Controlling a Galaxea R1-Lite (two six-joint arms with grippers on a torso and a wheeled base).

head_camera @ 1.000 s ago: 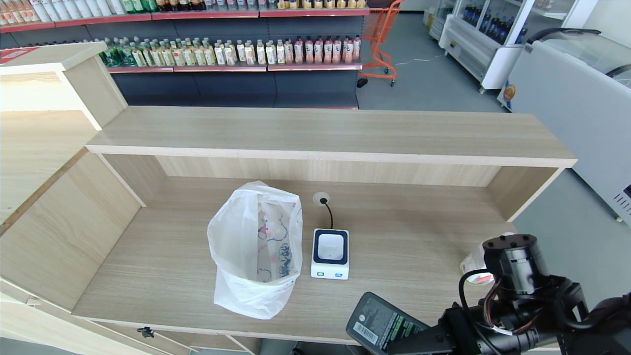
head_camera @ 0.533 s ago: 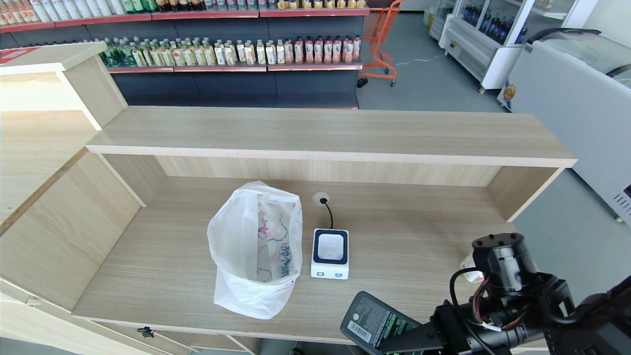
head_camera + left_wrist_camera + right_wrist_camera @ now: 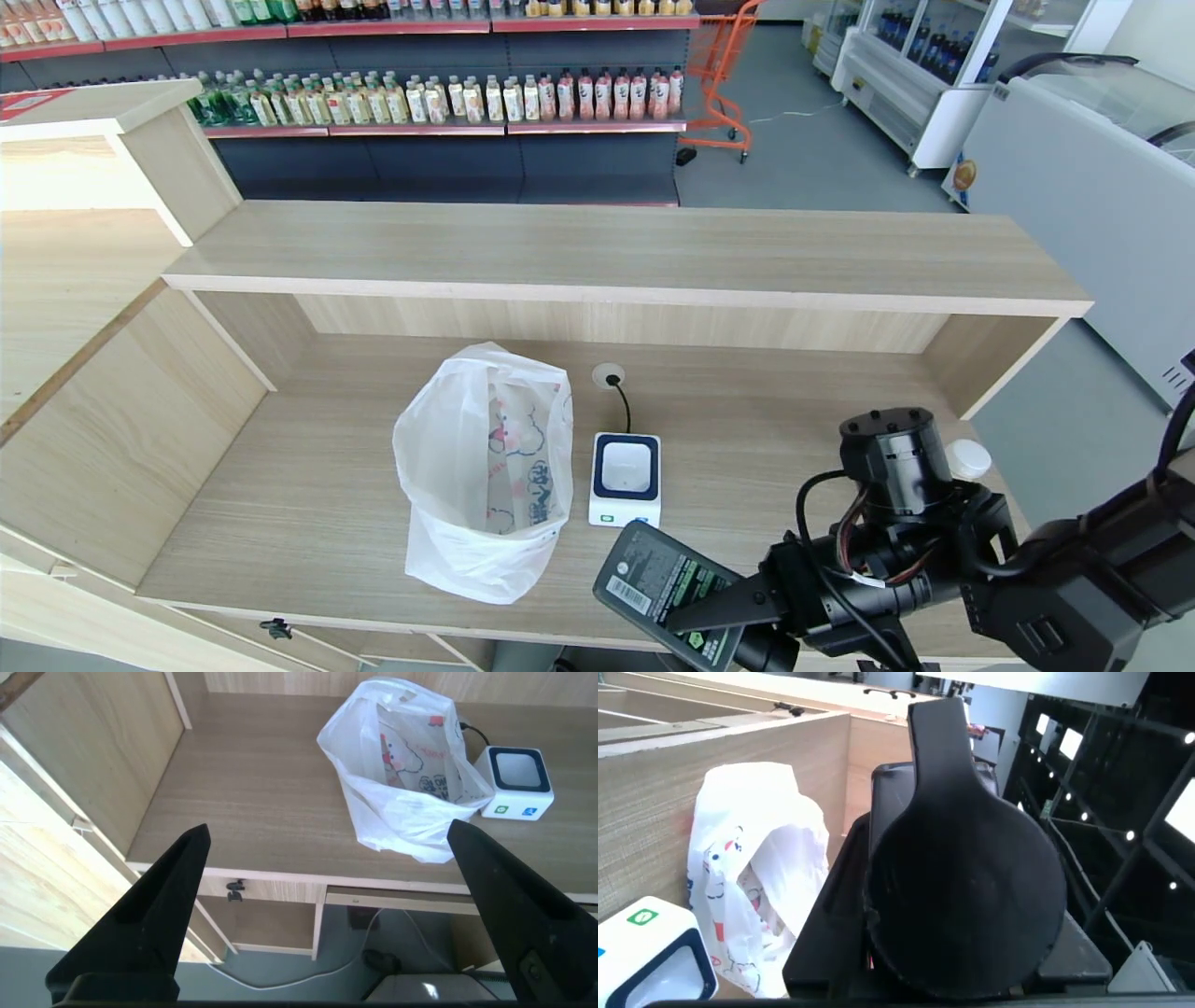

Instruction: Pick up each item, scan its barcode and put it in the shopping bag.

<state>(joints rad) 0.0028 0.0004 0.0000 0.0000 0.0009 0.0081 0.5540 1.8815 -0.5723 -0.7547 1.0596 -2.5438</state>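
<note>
My right gripper is shut on a dark flat package with a white barcode label facing up. It holds the package over the counter's front edge, just in front of and right of the white scanner. The white shopping bag stands open to the left of the scanner and has a print on it. From the right wrist the package looms close, with the bag and scanner beyond. My left gripper is open and hangs off the counter's front left, away from the bag.
A white-capped bottle lies on the counter behind my right arm. The scanner's black cable runs to a hole at the back. A raised wooden ledge and side walls enclose the counter.
My right arm has carried the package leftward, closer to the scanner. The bottle's white cap now shows behind the arm.
</note>
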